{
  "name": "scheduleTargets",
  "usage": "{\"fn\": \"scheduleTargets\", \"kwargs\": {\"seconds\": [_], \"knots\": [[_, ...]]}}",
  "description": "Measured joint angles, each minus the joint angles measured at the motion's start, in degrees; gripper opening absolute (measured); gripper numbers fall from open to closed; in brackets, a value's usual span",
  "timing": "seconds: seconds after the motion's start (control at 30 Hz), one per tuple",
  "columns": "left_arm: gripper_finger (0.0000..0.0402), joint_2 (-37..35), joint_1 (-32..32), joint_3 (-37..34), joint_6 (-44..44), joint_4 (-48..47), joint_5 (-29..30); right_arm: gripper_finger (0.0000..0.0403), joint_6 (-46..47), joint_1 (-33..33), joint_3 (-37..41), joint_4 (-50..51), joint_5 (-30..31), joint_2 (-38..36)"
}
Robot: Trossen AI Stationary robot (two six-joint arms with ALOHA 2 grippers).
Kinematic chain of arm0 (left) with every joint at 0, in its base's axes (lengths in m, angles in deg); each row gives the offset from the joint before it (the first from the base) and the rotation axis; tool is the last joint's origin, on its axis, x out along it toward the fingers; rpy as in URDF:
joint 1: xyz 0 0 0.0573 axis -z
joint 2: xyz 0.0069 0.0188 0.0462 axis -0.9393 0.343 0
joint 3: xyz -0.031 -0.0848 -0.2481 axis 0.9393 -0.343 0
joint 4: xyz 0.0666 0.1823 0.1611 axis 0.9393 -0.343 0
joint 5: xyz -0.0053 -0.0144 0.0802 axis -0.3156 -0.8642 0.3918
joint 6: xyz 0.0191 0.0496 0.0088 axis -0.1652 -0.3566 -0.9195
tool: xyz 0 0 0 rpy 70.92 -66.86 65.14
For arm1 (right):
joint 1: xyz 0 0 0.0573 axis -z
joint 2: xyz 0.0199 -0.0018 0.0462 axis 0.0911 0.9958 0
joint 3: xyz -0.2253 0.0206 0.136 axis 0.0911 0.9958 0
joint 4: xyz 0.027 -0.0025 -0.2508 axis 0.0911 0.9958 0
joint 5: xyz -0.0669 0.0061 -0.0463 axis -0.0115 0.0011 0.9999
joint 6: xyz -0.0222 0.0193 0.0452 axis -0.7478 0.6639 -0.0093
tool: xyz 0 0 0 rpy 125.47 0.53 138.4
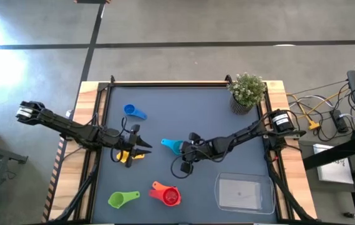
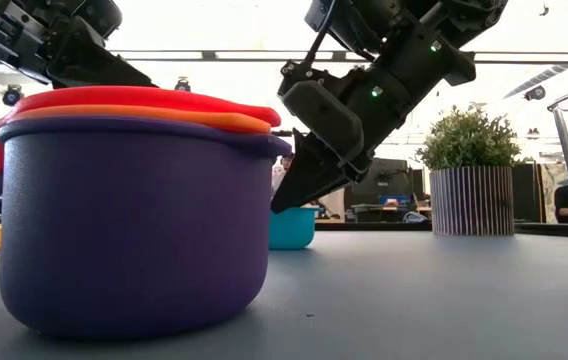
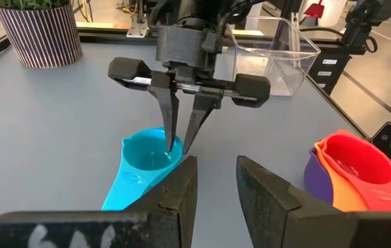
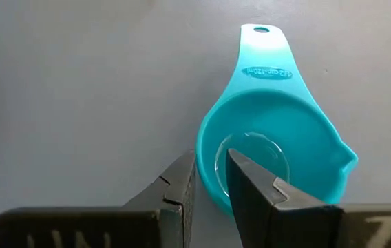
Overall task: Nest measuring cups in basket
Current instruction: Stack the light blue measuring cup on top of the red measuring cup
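At table left, left gripper [image 1: 141, 147] hangs well above the yellow cup [image 1: 126, 156], jaws a narrow gap apart and holding nothing as far as its wrist view shows. Behind it, blue cup [image 1: 134, 112] sits alone. Near the front edge: green cup [image 1: 122, 199], then a red/orange/purple stack [image 1: 167, 194], already nested but on the mat, not in the basket.

Centre: right gripper [image 4: 210, 178] is down on the teal cup [image 4: 275, 141]. Jaws are almost closed and straddle the cup's rim, one finger inside the bowl, one outside. I can't tell if they're pinching the wall yet.

Risks, as I judge them:
- The bite is thin, on a curved, slick wall. If the squeeze is off-centre, the cup can tip out or spin on lift.
- The handle points away from the gripper, so that weight can swing the cup down and spoil the drop angle.
- The two grippers are near each other. If the left moves toward centre while the right lifts, they can clash.

Far right front, basket [image 1: 268, 201] has no cups in it; the plant [image 1: 247, 92] stands at the back corner, clear of a direct path from teal cup to basket.
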Motion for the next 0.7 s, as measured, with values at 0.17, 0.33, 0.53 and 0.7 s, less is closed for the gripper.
{"fn": "scheduleTargets", "kwargs": {"seconds": [0.17,0.33,0.53,0.7], "knots": [[0.0084,0.0,0.0,0.0,0.0,0.1,0.0,0.0067,0.4,0.0,0.0,0.1,0.0,0.0],[0.0084,0.0,0.0,0.0,0.0,1.0,0.0,0.0042,1.5,0.4,0.0,2.0,0.0,0.0],[0.0084,0.0,0.0,0.0,0.0,0.9,0.0,0.001,1.5,0.5,-0.8,3.2,0.0,0.0],[0.0084,0.0,0.0,0.0,0.0,0.8,0.0,0.0009,0.8,-1.4,-4.6,5.9,-0.1,0.0]]}}
